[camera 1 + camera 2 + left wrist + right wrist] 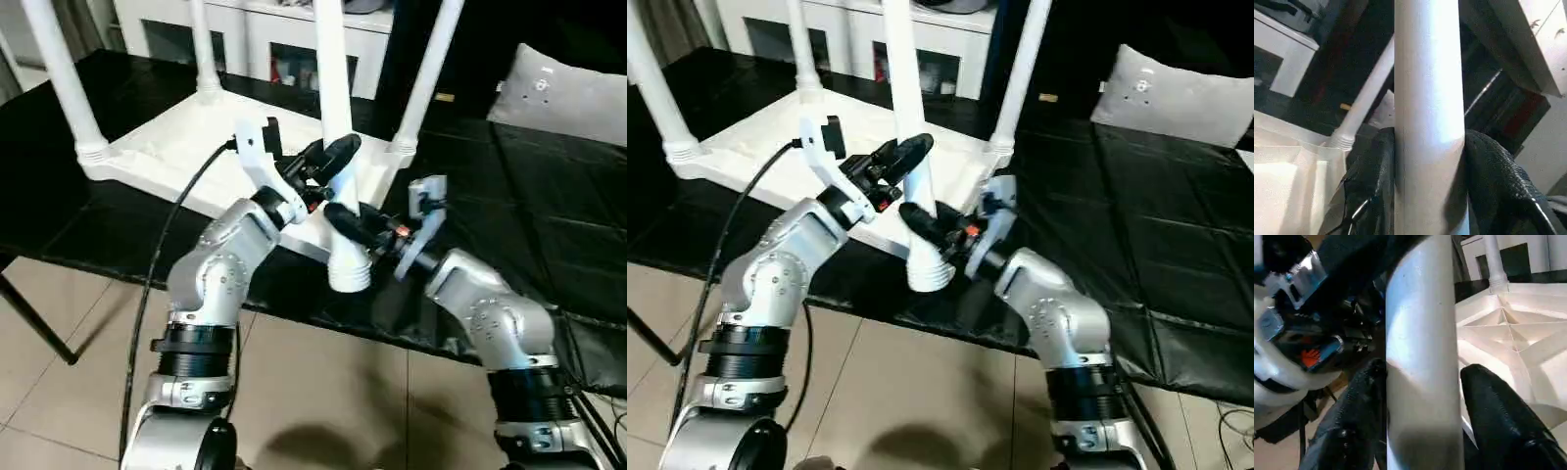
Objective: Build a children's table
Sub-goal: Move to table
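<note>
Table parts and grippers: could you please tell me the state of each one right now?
table top: upside down on the black mat.
three legs: upright in corner sockets.
fourth leg: upright at the near corner, threaded end showing, not screwed home.
left gripper: shut on fourth leg.
right gripper: around fourth leg, lower down.

Smooth glossy white plastic leg [1427, 117], ribbed tabletop [186, 147], glossy black mat [549, 245]

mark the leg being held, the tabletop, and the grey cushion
held leg [335, 88], left eye view, bare shaft above the grippers
tabletop [181, 147], left eye view, upturned underside
grey cushion [568, 98], left eye view, middle of its face
</note>
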Motion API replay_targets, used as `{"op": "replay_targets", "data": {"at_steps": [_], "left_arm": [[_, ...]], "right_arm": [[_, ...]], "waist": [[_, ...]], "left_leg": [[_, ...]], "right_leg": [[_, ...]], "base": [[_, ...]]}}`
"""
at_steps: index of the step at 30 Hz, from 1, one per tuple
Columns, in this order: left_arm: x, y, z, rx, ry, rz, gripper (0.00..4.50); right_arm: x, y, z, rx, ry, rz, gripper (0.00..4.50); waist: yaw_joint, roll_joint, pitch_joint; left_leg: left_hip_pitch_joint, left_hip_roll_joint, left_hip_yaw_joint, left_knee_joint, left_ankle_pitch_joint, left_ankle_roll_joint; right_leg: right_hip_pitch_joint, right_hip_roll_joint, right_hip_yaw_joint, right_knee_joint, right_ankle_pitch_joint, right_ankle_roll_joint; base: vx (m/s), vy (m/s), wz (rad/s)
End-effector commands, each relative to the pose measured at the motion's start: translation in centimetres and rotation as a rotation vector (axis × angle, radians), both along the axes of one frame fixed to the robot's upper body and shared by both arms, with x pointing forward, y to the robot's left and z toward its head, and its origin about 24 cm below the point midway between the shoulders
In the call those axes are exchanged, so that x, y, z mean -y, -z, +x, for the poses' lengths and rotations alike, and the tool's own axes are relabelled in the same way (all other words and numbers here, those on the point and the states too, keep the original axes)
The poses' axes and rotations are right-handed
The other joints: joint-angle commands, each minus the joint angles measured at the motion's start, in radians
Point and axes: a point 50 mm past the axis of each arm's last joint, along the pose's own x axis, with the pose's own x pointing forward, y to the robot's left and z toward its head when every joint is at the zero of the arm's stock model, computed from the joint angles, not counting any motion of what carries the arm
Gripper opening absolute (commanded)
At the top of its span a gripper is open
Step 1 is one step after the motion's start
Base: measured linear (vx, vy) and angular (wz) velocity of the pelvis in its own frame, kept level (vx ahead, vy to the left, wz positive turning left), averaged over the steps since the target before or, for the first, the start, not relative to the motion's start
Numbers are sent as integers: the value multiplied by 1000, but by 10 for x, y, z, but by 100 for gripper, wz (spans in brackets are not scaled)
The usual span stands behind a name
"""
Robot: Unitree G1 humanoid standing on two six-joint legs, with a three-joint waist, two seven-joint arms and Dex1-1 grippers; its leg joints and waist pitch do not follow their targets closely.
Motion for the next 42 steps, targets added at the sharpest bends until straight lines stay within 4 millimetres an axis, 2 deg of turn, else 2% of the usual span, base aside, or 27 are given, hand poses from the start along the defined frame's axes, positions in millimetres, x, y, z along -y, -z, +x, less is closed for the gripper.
{"op": "replay_targets", "data": {"at_steps": [1,2,3,4,6,8,10,11,16,19,20,21,25,26,29,33,42], "left_arm": [[1,-10,2,34,0,1,179],[1,-10,2,36,2,1,179],[1,-10,1,37,4,1,179],[1,-11,1,41,9,3,179],[1,-12,1,48,14,6,179],[1,-13,1,53,20,6,179],[1,-14,1,64,35,11,179],[1,-15,0,71,47,16,179],[7,-19,-8,128,156,57,178],[11,-22,-13,162,215,79,178],[12,-24,-15,181,237,87,178],[13,-25,-16,191,251,90,178],[14,-28,-20,220,291,105,178],[15,-28,-21,231,306,112,178],[17,-29,-25,255,339,132,178],[21,-29,-31,277,372,142,178],[23,-29,-32,289,386,148,178]], "right_arm": [[4,-6,1,29,-9,-21,294],[4,-6,1,31,-14,-19,304],[5,-7,1,35,-15,-21,317],[8,-8,2,51,-13,-32,317],[13,-10,4,67,1,-45,343],[16,-12,5,67,18,-50,343],[23,-12,9,55,53,-80,365],[25,-11,11,29,43,-111,373],[27,-19,4,65,-136,-147,376],[28,-20,2,83,-205,-173,376],[28,-20,1,87,-242,-186,376],[28,-20,0,88,-263,-191,376],[29,-21,0,84,-319,-184,376],[28,-21,-1,81,-350,-184,376],[26,-19,0,75,-383,-191,376],[22,-17,1,76,-395,-181,341],[20,-14,2,66,-416,-172,255]], "waist": [[2,-3,-75],[1,-7,-74],[1,-5,-74],[2,-8,-74],[3,-8,-74],[3,-8,-73],[3,-8,-73],[4,-6,-73],[6,-8,-74],[5,-10,-74],[5,-15,-75],[6,-12,-73],[3,-14,-71],[3,-17,-70],[4,-16,-71],[4,-15,-72],[5,-15,-73]], "left_leg": [[0,20,20,-68,-46,28],[0,20,20,-68,-51,29],[0,21,20,-68,-50,29],[0,21,20,-68,-54,30],[-1,21,21,-68,-51,29],[-1,20,20,-68,-53,29],[0,20,21,-68,-54,25],[0,20,21,-68,-54,23],[-2,18,21,-66,-54,33],[-2,21,22,-64,-51,48],[-2,22,22,-64,-55,51],[-2,23,22,-65,-61,52],[-3,22,23,-66,-82,46],[-3,22,24,-66,-92,44],[-2,25,25,-66,-92,41],[0,28,30,-66,-89,34],[0,28,31,-66,-83,34]], "right_leg": [[72,-40,27,-53,-76,-194],[73,-40,26,-53,-86,-192],[71,-41,27,-53,-90,-192],[72,-41,26,-54,-101,-191],[72,-42,27,-54,-103,-188],[72,-42,27,-55,-110,-187],[70,-41,27,-56,-127,-182],[70,-40,27,-56,-127,-182],[73,-39,26,-54,-105,-187],[72,-42,26,-52,-91,-205],[74,-42,24,-52,-99,-209],[72,-43,25,-53,-111,-211],[71,-43,25,-57,-160,-204],[71,-43,24,-60,-191,-197],[68,-44,25,-60,-202,-194],[65,-43,24,-57,-182,-202],[67,-42,24,-56,-165,-204]], "base": [[0,0,0],[0,0,0],[0,0,0],[0,0,0],[0,0,0],[0,0,0],[0,0,0],[0,0,0],[0,0,0],[0,0,0],[0,0,0],[0,0,0],[0,0,0],[0,0,0],[0,0,0],[0,0,0],[0,0,0]]}}
